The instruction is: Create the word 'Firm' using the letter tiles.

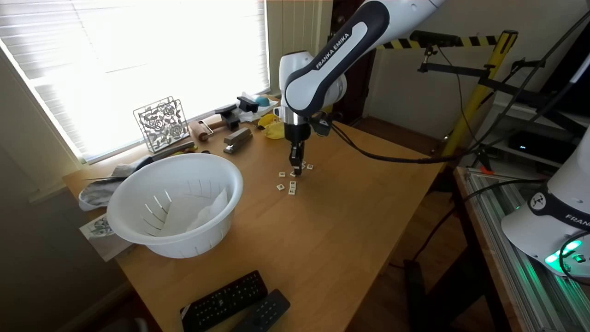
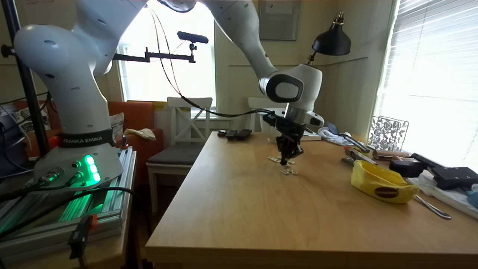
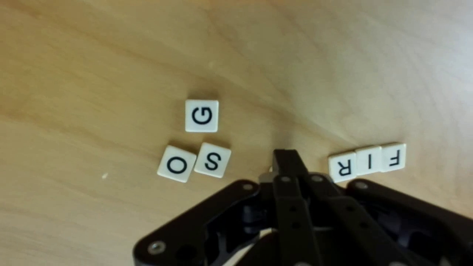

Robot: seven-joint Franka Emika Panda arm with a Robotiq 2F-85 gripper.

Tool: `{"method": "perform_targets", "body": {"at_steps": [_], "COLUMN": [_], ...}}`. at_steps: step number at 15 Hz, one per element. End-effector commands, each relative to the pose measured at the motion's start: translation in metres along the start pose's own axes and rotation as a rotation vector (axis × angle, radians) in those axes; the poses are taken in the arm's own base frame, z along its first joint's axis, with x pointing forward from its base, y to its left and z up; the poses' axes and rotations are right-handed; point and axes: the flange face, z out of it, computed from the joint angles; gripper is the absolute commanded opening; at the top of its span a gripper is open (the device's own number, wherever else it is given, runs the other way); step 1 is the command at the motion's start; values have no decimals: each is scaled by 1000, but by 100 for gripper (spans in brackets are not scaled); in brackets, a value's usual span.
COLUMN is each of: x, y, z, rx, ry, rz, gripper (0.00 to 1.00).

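In the wrist view, three white letter tiles touch in a slightly slanted row: F (image 3: 394, 157), I (image 3: 368, 160) and R (image 3: 343, 167). Loose on the other side lie G (image 3: 201, 115), S (image 3: 212, 160) and O (image 3: 176, 164). Between the two groups, my gripper (image 3: 285, 153) points down with its fingers pressed together, and no tile shows in them. A pale sliver peeks out beside the fingertips, mostly hidden. In an exterior view, the gripper (image 1: 297, 171) is low over the tiles; a partly covered tile (image 1: 292, 174) sits at its tip. No M can be read.
Two more tiles, one of them a loose tile (image 1: 280, 186), lie on the bowl's side of the row. A white bowl (image 1: 175, 161), black remotes (image 1: 226, 299), a stapler (image 1: 238, 139) and a yellow pouch (image 2: 381, 182) stand around on the wooden table (image 1: 341, 221).
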Motion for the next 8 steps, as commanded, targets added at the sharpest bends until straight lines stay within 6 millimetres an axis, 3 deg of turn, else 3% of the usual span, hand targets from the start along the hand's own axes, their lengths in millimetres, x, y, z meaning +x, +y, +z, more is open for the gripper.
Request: {"method": "perform_targets", "body": {"at_steps": [1,8], "x": [-7,-8], "y": [-6,-10], "z": [9,11], "rx": [3,6], "ry": [-41,-59], "rz": [-82,-170], "gripper": [0,0]}}
